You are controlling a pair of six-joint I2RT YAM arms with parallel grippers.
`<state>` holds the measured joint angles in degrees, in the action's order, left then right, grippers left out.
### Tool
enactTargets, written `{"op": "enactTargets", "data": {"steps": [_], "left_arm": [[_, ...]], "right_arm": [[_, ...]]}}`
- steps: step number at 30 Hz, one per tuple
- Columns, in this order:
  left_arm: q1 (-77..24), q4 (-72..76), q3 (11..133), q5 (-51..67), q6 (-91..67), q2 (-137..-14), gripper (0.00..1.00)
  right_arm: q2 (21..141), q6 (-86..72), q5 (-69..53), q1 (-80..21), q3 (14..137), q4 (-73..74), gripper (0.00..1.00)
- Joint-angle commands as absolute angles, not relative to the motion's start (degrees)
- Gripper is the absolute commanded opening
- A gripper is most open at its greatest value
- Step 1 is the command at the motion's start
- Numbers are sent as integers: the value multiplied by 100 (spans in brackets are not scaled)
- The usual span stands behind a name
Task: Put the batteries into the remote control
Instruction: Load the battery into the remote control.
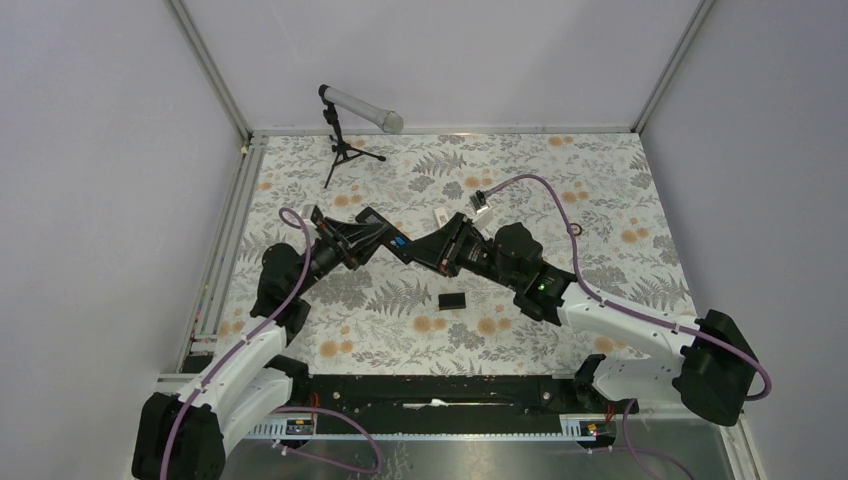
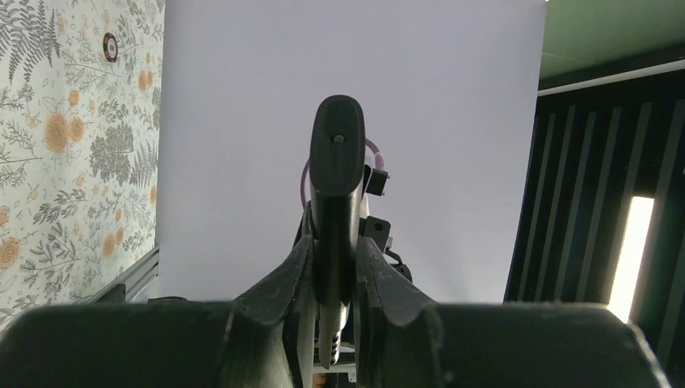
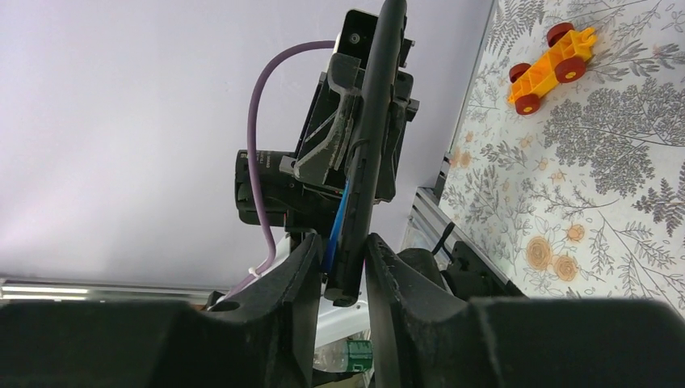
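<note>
From above, the remote (image 1: 402, 246) is hanging over the worktop (image 1: 600, 200), stretching left-right between both arms.

At the left wrist, the left fingers (image 2: 279, 283) are clamping the remote (image 2: 335, 202) edgewise, and it is pointing straight away.

At the right wrist, the right fingers (image 3: 299, 283) are flanking the near end of the remote (image 3: 367, 162), with a blue battery (image 3: 339, 217) showing. I cannot tell whether they are gripping.

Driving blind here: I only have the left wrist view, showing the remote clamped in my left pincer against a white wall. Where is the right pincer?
Observer: The right pincer closely flanks the other end of the remote; whether it presses, I cannot tell.
Operator: Any battery loaded?
Observer: A blue piece, perhaps a battery, lies along the remote's edge.
Operator: Anything on the table?
Observer: A small black flat piece lies beside the right arm.
</note>
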<state>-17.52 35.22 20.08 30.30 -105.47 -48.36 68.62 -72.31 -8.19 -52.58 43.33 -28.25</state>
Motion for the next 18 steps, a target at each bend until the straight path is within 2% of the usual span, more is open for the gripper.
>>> {"op": "enactTargets", "data": {"steps": [1, 5, 9, 11, 13, 14, 16, 18], "left_arm": [[-1793, 4095, 2571, 3186, -10836, -4672, 0], [-1792, 3996, 2596, 3225, -10672, -4652, 0], [-1784, 3886, 2664, 3248, -10366, -4659, 0], [-1776, 3772, 2741, 3260, -10123, -4658, 0], [-1775, 3495, 2847, 3289, -9785, -4649, 0], [-1768, 3336, 2904, 3312, -9612, -4656, 0], [-1754, 3241, 2950, 3369, -9382, -4685, 0], [-1728, 3248, 2982, 3430, -9215, -4737, 0]], "right_arm": [[7063, -7353, -896, -5199, 4463, -2610, 28], [7084, -7471, -961, -5141, 4442, -2511, 25], [6855, -7553, -989, -5050, 4149, -2839, 30], [6747, -7486, -979, -5009, 4109, -2787, 43], [6684, -7252, -1063, -4992, 4201, -2577, 68], [6685, -7075, -1147, -4992, 4259, -2535, 77], [6711, -6746, -1348, -4988, 4357, -2560, 87], [6688, -6638, -1413, -4992, 4329, -2602, 90]]}}
